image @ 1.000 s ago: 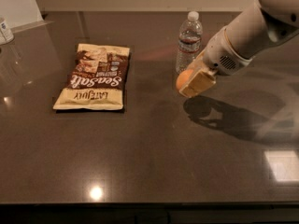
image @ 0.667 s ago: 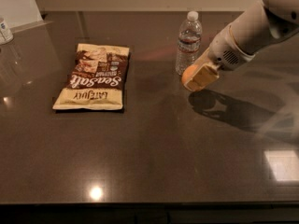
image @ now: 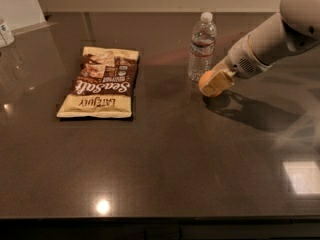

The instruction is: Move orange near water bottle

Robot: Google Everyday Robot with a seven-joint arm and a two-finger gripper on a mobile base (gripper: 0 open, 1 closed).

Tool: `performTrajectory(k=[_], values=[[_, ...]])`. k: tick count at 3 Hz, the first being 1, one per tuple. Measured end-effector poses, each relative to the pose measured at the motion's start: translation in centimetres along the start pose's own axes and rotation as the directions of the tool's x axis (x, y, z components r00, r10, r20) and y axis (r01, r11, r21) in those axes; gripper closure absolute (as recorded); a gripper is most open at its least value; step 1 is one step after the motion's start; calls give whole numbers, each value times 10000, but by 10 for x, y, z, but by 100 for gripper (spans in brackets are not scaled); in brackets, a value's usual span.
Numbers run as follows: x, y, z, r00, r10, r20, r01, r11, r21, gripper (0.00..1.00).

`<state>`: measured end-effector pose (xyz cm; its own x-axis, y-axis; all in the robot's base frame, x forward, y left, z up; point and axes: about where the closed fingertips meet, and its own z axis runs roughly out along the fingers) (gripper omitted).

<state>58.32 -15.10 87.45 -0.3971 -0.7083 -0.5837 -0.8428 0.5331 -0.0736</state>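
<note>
The clear water bottle (image: pixel 202 46) with a white cap stands upright at the back middle of the dark table. The orange (image: pixel 205 80) sits between my cream fingers (image: pixel 220 83), only its left side showing, just right of the bottle's base and low over the table. My gripper (image: pixel 214 83) reaches in from the upper right on a white arm and is shut on the orange. I cannot tell whether the orange touches the table or the bottle.
A brown-and-cream snack bag (image: pixel 100 82) lies flat to the left of the bottle. A small container (image: pixel 5 32) stands at the far left edge. The table's front edge (image: pixel 160 218) runs along the bottom. The arm's shadow falls to the right.
My gripper with the orange has shifted slightly right and back, ending close beside the bottle's base. The bottle and bag have not moved.
</note>
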Motion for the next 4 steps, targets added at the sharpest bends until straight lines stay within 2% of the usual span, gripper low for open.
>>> performTrajectory(k=[1,2,4], values=[[3,-15,5,9985,464,277,-470,9986,242,100],[7,-25,8,9959,763,478,-781,9962,386,87],[15,-34,13,9925,1030,664,-1061,9933,449,39]])
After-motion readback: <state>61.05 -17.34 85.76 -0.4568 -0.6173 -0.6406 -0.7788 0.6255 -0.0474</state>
